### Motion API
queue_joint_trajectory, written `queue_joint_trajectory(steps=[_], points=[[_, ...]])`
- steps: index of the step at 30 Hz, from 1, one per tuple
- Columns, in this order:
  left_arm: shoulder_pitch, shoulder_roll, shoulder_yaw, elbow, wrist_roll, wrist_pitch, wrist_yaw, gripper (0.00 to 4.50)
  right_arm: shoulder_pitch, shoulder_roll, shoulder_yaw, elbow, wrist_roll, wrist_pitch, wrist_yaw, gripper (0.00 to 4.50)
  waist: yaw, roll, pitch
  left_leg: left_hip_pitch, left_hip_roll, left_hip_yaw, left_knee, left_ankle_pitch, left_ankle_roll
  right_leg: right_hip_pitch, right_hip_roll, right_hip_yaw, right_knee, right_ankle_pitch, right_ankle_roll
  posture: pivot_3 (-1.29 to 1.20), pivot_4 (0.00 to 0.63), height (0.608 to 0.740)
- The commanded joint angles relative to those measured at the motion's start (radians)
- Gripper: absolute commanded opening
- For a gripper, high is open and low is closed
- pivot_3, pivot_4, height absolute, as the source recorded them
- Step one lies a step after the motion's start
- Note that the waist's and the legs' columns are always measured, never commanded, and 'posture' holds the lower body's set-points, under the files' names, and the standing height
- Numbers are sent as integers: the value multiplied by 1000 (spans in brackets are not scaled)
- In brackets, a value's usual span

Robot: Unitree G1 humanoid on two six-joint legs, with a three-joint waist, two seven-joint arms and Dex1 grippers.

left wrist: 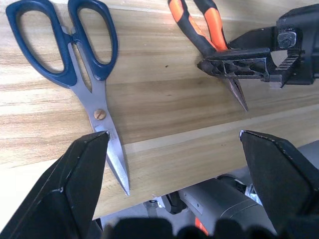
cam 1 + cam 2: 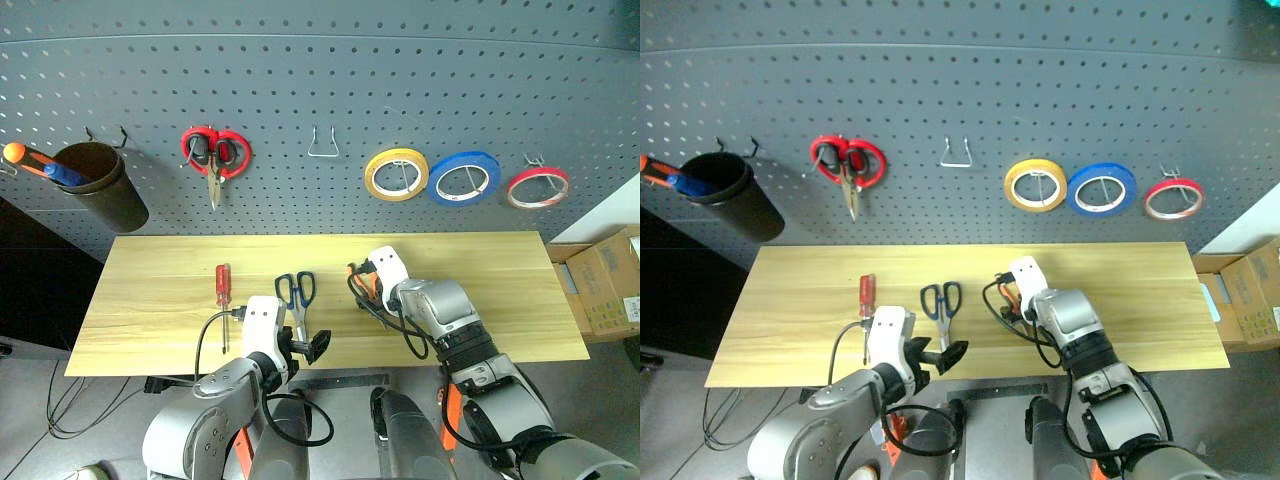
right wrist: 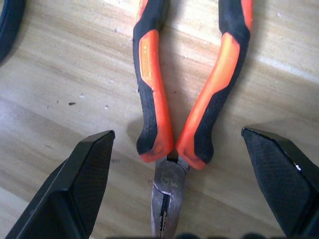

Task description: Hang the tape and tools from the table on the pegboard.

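pegboard (image 2: 300, 80): big grey wall panel behind everything. red tape (image 2: 537, 187) looks already hung at the far right, next to the blue and yellow rolls, so I'd say that part is done.
surface (image 2: 160, 300): the wood top; three tools lying flat on it.
my right arm: reaching forward and tipped down, right jaws (image 3: 184, 174) wide apart straddling the pliers.
my left arm: pulled in near the front edge, angled down, left jaws (image 1: 172, 164) wide apart and empty, hovering by the scissor tips.
scissors (image 2: 296, 300): dark blue handles toward the board, blades toward me. stiff steel, probably slick on the blades, so the pivot or the handle loops is the spot.
pliers (image 3: 177, 99): orange and black handles spread, nose toward my wrist. feels like solid, rigid, grippy rubber. I'd squeeze across both handles just above the joint.
screwdriver (image 2: 222, 283): slim, red handle, left of the scissors. light, might roll; grab the handle.
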Motion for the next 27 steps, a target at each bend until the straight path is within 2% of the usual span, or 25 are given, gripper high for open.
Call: queue_joint_trajectory(steps=[1, 5, 6, 9, 14, 15, 27], points=[[2, -4, 4, -53, -23, 6, 4, 4500, -2, 9, -3, 50, -10, -22, 12, 4456, 0, 0, 1, 0, 0, 0, 0, 0, 0, 0, 0, 0, 0, 0, 0, 197, 360, 740], [6, -1, 10, -63, -27, 12, 7, 4500, -17, 12, -9, 83, -12, -6, 10, 4456, 0, 0, 2, 0, 0, 0, 0, 0, 0, 0, 0, 0, -1, 0, 0, 198, 361, 740], [6, -1, 11, -64, -29, 12, 8, 4500, -20, 11, -6, 86, -13, 5, 11, 4282, 0, 0, 2, 0, 0, 0, 0, 0, 0, 0, 0, 0, -1, 0, 0, 197, 362, 740], [5, 0, 14, -63, -32, 15, 10, 4500, -23, 3, 13, 70, -14, 67, 22, 3589, 0, 0, 3, 0, 0, 0, 0, 0, 0, 0, 0, 0, -1, 0, 0, 192, 362, 740], [-1, 0, 15, -54, -35, 10, 12, 4500, -19, -13, 56, 24, -17, 173, 48, 1816, 0, 1, 3, 0, 0, 0, -1, -1, -1, 0, 0, -1, -1, 0, 0, 178, 358, 740], [-2, 0, 15, -51, -35, 8, 12, 4500, -20, -14, 60, 24, -19, 180, 49, 1703, 0, 1, 4, -1, 0, -1, -1, -1, -1, 0, 0, -1, -2, 0, 0, 170, 356, 740], [-9, -12, 6, -30, -31, -19, 29, 4500, -55, -11, 77, 50, -24, 183, 67, 1699, -1, 1, 4, -2, 0, -1, -1, -1, -2, -1, 0, -1, -2, -1, -1, 170, 343, 740]])
